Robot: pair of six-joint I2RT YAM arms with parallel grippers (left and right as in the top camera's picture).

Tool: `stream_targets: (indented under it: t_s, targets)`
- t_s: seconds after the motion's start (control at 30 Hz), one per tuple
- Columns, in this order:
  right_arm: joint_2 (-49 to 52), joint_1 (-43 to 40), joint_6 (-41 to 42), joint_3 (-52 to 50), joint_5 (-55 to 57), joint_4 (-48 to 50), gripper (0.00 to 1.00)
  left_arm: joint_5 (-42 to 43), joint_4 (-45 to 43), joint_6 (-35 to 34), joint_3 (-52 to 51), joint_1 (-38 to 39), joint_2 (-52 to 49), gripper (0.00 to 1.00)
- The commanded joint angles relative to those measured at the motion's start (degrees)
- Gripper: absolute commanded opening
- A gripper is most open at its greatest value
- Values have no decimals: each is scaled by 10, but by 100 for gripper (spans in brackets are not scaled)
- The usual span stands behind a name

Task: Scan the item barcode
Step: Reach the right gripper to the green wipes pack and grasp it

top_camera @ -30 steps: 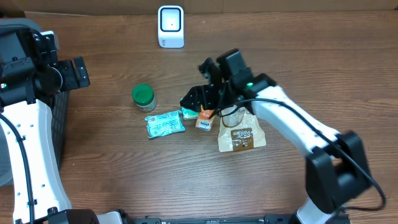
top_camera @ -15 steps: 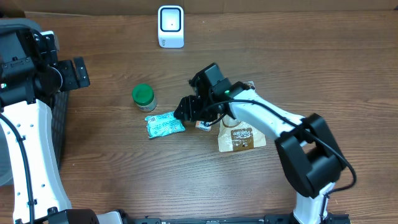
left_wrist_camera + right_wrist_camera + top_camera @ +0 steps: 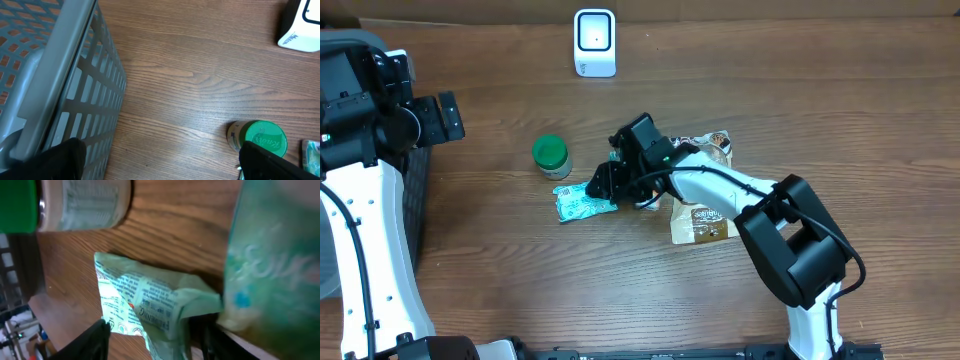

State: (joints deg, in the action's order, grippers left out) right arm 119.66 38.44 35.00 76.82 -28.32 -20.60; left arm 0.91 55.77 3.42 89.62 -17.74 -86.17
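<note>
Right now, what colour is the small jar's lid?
The lid is green; the overhead view shows it best.

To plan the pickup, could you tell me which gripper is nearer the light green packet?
Right. The right gripper is at the packet, fingers straddling its end; the left gripper hangs far off beside the basket.

You have the white plastic scanner box point(image 3: 594, 42) at the back of the brown wooden table point(image 3: 500, 280). Before it, left to right: the green-lidded jar point(image 3: 551, 155), the pale green foil packet point(image 3: 584, 200) just in front of that, then the brown paper bag point(image 3: 705, 222). The grey mesh basket point(image 3: 60, 100) stands far left.
</note>
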Motion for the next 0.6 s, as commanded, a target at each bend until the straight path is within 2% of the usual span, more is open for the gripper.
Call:
stream_targets:
  t_s: [0.0,0.37,0.47,0.57]
  targets:
    - [14,10,17,0,19,4,50,6,-1,9,4,-1,-3,100]
    - [19,10,19,0,19,4,20,6,-1,9,4,-1,-3,99]
    - [18,9,17,1,12,4,4,6,-1,9,4,-1,-3,100]
    - [9,0,0,2,-15,4,4,6,-1,9,4,-1,-3,100]
